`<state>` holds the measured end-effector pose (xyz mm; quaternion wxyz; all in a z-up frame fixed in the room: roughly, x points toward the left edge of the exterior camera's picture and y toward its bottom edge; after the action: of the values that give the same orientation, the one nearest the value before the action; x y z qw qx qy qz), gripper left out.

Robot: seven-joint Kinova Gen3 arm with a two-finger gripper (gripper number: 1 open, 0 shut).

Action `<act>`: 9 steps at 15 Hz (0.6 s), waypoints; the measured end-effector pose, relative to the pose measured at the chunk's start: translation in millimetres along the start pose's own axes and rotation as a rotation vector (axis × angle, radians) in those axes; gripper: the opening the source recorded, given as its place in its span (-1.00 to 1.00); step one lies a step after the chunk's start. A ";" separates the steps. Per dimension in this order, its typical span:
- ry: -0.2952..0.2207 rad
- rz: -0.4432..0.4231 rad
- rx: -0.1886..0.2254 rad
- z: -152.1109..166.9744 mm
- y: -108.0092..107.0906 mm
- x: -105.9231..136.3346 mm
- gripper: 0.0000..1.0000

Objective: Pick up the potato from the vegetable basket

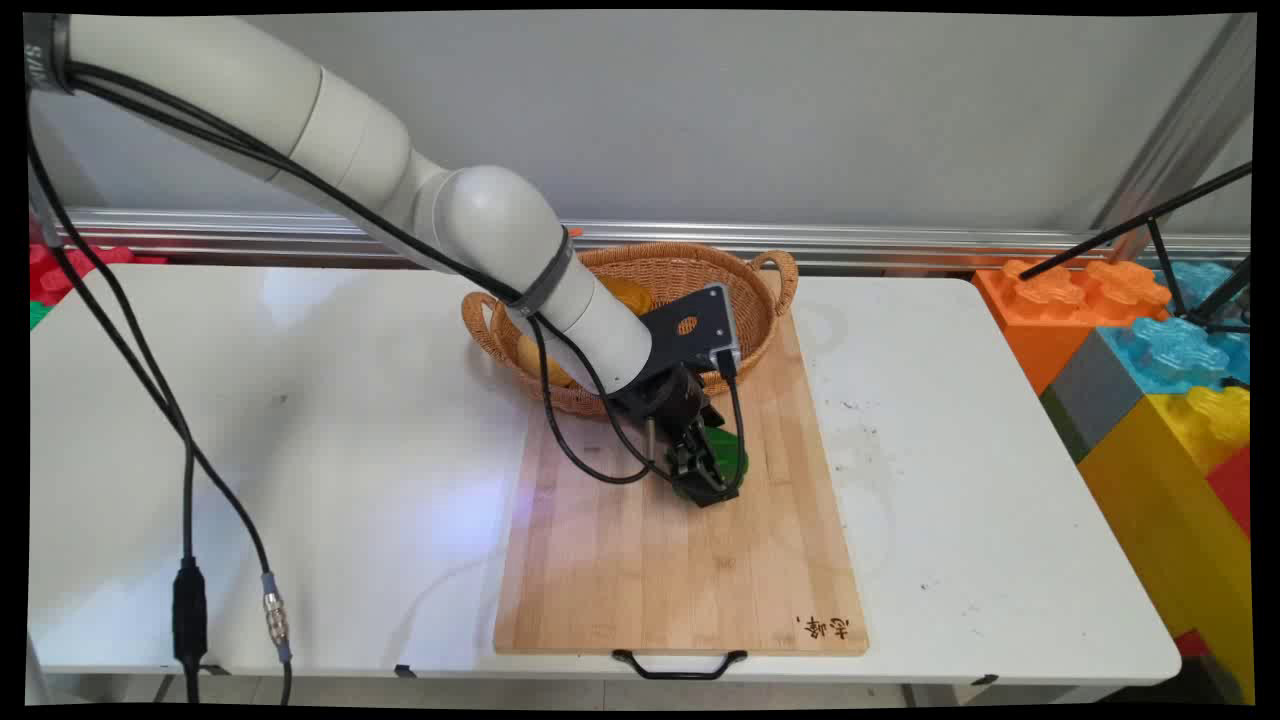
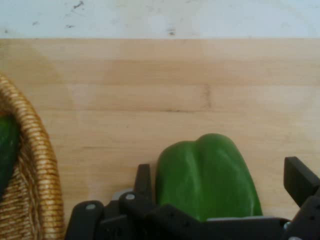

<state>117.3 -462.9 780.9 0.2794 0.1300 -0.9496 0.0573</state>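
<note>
A green bell pepper (image 2: 207, 175) lies on the wooden cutting board (image 1: 680, 580), just in front of the wicker basket (image 1: 770, 300). My gripper (image 1: 705, 472) is down at the board, open, with the pepper (image 1: 730, 455) between its fingers. In the hand view the left finger (image 2: 144, 181) sits against the pepper's side, while the right finger (image 2: 300, 180) stands apart from it. The gripper (image 2: 222, 175) straddles the pepper, and the board (image 2: 150, 90) stretches beyond it. The arm hides much of the basket's inside.
The basket holds yellow-orange items (image 1: 630, 293), and a dark green one (image 2: 7, 150) shows behind the basket rim (image 2: 42, 175). Big toy blocks (image 1: 1150, 340) stand at the table's right edge with black tripod legs (image 1: 1150, 225) over them. Black cables (image 1: 190, 560) hang at front left.
</note>
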 end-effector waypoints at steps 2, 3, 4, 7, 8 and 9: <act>0.008 0.008 -0.001 -4.6 2.4 0.7 1.00; 0.012 0.012 0.000 -9.3 3.5 1.6 1.00; 0.018 0.016 0.002 -15.5 4.5 2.8 1.00; 0.032 0.018 0.015 -35.8 4.9 6.2 1.00; 0.036 0.016 0.023 -46.6 4.1 7.0 1.00; 0.039 0.013 0.032 -57.7 2.7 6.8 1.00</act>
<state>140.7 -451.3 832.9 0.2952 0.1274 -0.9438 0.0767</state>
